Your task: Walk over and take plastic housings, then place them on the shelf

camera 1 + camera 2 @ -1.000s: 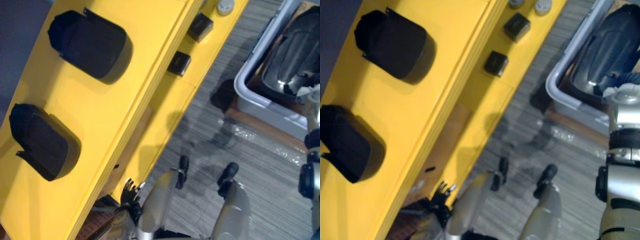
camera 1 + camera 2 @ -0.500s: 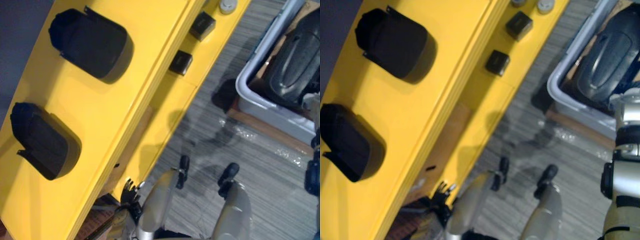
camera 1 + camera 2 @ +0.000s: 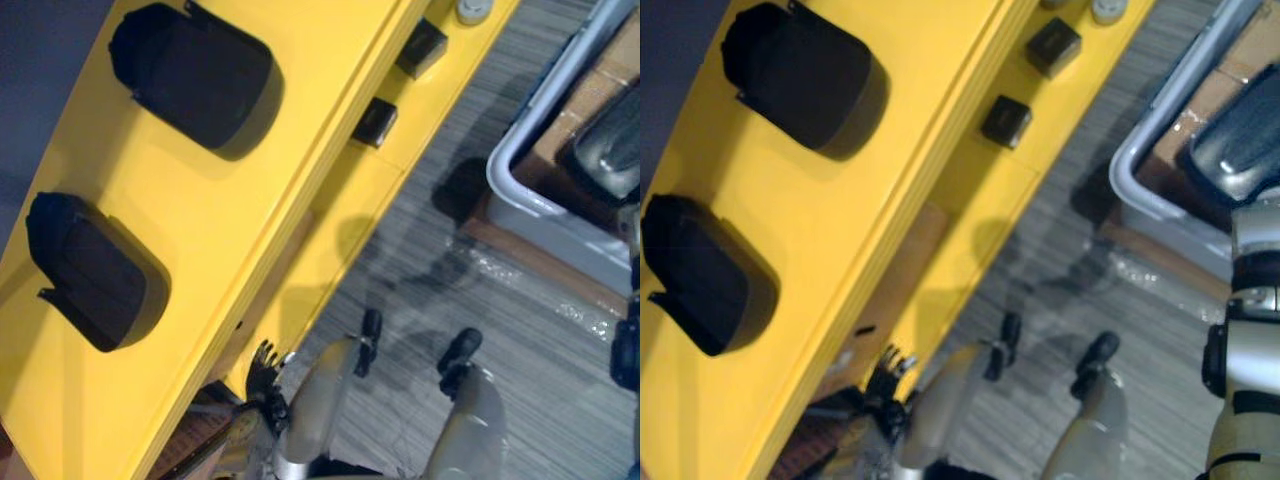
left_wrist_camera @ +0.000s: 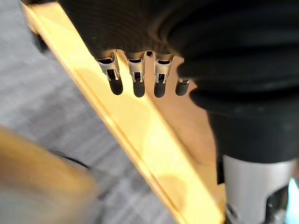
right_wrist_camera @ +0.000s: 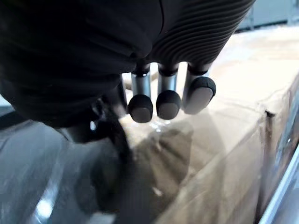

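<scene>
Right hand (image 5: 167, 103) was spotted right up against a glossy dark plastic housing (image 3: 1240, 145), with that housing sitting over the brown cardboard box (image 5: 233, 116) inside a light grey plastic tub (image 3: 515, 195). Whether the hand was actually clamped on it couldn't be told, tbh. That tub was parked on the grey striped carpet (image 3: 520, 330), well apart from the shelf.

Over on the other side, the left hand (image 3: 262, 362) was hung low, just beside the bottom edge of the yellow shelf unit (image 3: 250, 200), with its fingers (image 4: 138, 75) loose and nothing gripped in them.

Two matte black plastic housings were already laid on the shelf's top surface, one farther away (image 3: 195, 75) and one nearer (image 3: 90, 270), well apart from each other. On the lower yellow ledge two small black square blocks (image 3: 375, 122) (image 3: 422, 47) were set in a line, and a small grey round cap (image 3: 472, 10) was seen past them at the far end.
</scene>
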Robot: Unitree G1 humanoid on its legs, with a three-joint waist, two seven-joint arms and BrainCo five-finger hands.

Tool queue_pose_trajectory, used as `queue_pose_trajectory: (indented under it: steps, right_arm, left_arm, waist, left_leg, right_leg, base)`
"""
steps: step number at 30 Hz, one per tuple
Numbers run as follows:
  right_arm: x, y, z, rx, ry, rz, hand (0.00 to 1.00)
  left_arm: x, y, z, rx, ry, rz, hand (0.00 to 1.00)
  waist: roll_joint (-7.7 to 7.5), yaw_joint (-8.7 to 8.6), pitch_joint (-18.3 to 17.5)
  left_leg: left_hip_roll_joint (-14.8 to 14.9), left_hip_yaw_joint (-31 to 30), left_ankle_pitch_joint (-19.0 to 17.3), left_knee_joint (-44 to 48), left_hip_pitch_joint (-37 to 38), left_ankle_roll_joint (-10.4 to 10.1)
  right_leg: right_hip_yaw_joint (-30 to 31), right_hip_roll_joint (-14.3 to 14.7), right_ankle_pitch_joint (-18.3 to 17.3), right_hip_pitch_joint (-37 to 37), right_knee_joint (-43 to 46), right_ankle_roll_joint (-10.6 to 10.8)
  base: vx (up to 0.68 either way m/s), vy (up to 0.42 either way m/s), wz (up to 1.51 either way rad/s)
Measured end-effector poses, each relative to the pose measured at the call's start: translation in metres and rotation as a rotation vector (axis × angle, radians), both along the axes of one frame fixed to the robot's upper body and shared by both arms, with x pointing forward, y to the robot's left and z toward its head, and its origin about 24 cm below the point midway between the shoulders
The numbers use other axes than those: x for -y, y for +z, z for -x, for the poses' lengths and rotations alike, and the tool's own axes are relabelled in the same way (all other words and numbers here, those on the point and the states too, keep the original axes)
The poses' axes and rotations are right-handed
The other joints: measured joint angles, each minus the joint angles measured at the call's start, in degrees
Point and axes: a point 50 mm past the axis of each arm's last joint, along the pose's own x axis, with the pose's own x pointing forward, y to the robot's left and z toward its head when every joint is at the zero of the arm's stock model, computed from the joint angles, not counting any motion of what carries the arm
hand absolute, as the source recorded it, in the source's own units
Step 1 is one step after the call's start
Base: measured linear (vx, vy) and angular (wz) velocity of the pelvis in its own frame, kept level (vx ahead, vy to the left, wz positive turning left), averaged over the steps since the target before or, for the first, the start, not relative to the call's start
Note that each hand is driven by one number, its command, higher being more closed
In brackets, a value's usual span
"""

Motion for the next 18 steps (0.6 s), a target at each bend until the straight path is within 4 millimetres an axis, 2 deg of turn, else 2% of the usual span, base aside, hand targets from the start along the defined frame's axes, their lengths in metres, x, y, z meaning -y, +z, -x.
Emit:
queue_pose_trajectory:
  steps: [6,9,13,16,18]
  right_arm:
    - [0.009,0.002,0.005,0.005,0.035,0.104,1.0]
    - [0.005,0.01,0.0,0.05,0.094,0.17,1.0]
    - [0.001,0.016,-0.002,0.1,0.114,0.224,1.0]
    - [-0.002,0.017,-0.004,0.098,0.133,0.252,1.0]
    - [-0.003,0.018,-0.005,0.091,0.143,0.272,1.0]
  left_arm:
    - [0.002,0.039,-0.018,0.22,-0.023,0.042,0.0]
    - [0.001,0.053,-0.023,0.289,-0.04,0.044,0.0]
    - [0.001,0.057,-0.022,0.302,-0.066,0.047,0.0]
    - [0.005,0.056,-0.021,0.302,-0.101,0.047,0.0]
    - [0.007,0.055,-0.019,0.299,-0.14,0.039,0.0]
  waist:
    - [-0.9,-1.82,0.6]
    - [-2.99,-2.04,1.2]
    - [-5.7,-2.34,1.5]
    - [-6.79,-3.1,1.3]
    - [-6.9,-3.76,1.4]
  left_leg:
    - [1.9,0.3,-0.2,1.7,0.3,-0.1]
    - [3.7,0.5,-0.8,2.0,1.2,-0.5]
    - [5.4,0.9,-1.1,1.9,2.7,-1.0]
    - [6.3,1.1,-1.1,1.6,3.5,-1.2]
    - [6.5,1.3,-1.1,1.4,3.9,-1.2]
  right_leg:
    - [-1.4,1.8,0.8,2.4,-1.9,-0.1]
    - [-1.3,3.9,1.1,3.7,-3.7,-0.7]
    - [-1.3,5.9,1.7,5.6,-6.0,-1.3]
    - [-1.2,7.3,3.0,7.1,-8.5,-1.4]
    - [-1.0,7.8,3.8,7.7,-9.9,-1.4]
  base:
    - [0.0,0.006,-0.01]
    - [-0.04,-0.027,-0.18]
    - [-0.04,-0.038,-0.17]
    - [-0.01,-0.002,-0.13]
    - [0.0,0.029,-0.14]
